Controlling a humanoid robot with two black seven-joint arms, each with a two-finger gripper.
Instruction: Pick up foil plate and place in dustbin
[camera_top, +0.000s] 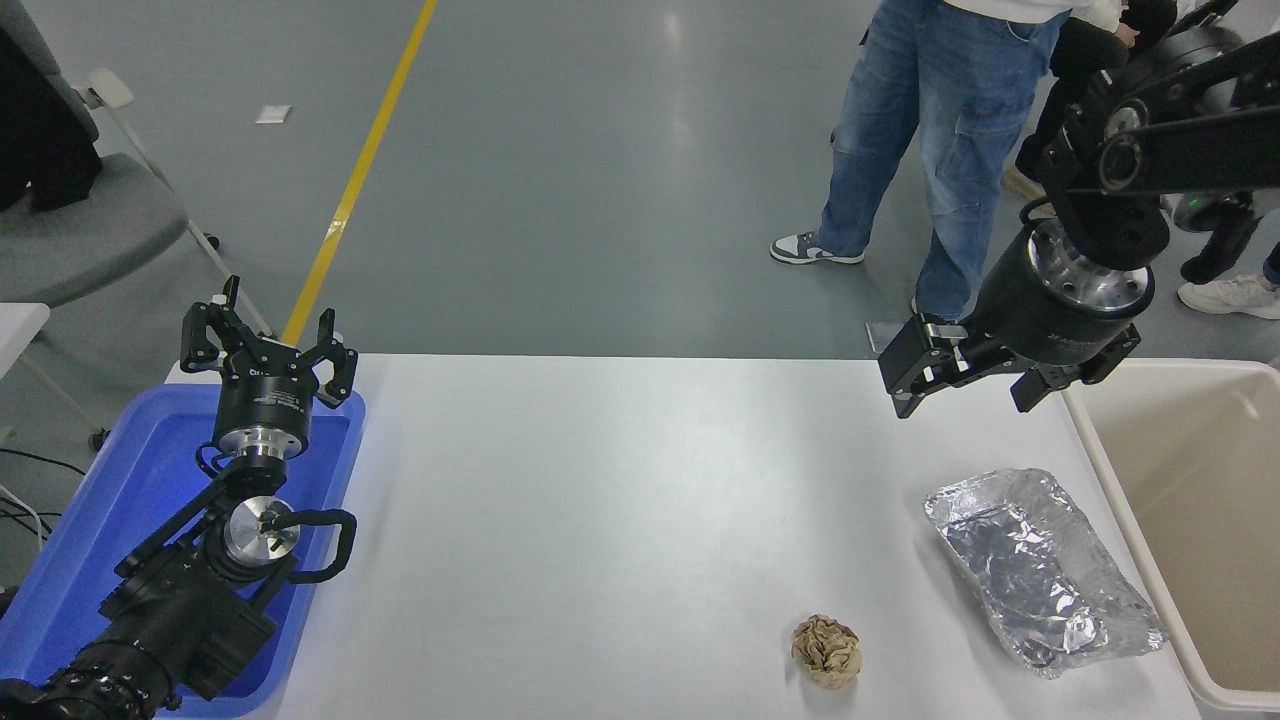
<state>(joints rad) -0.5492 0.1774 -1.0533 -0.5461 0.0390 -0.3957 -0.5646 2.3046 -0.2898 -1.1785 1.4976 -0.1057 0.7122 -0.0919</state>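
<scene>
- Reaching up from the lower left corner, the left arm sits over a blue tray (60, 560), which lies at the table's left edge; the left gripper (268, 345) points away from the camera above the tray's far rim, its fingers spread apart and holding nothing.
- On the floor beyond the tray runs a yellow line (360, 165), and a grey chair (90, 225) stands at the far left.
- Across the middle, the white table (600, 500) is bare.
- Near the front edge, right of centre, lies a small brown crumpled paper ball (827, 651), apart from everything else.
- Just right of the ball lies the foil plate (1040, 570), crinkled and silver, flat on the table and slanting toward the lower right, its right side close beside the bin's rim.
- Above the plate, well clear of it, hangs the right gripper (965, 385), coming in from the upper right; its fingers stand open and empty, pointing toward the left and down.
- Behind it, a person in blue jeans (930, 130) stands on the floor at the table's far side.
- At the right edge stands the dustbin (1110, 470), beige with a thick rim, its tan inside showing.
</scene>
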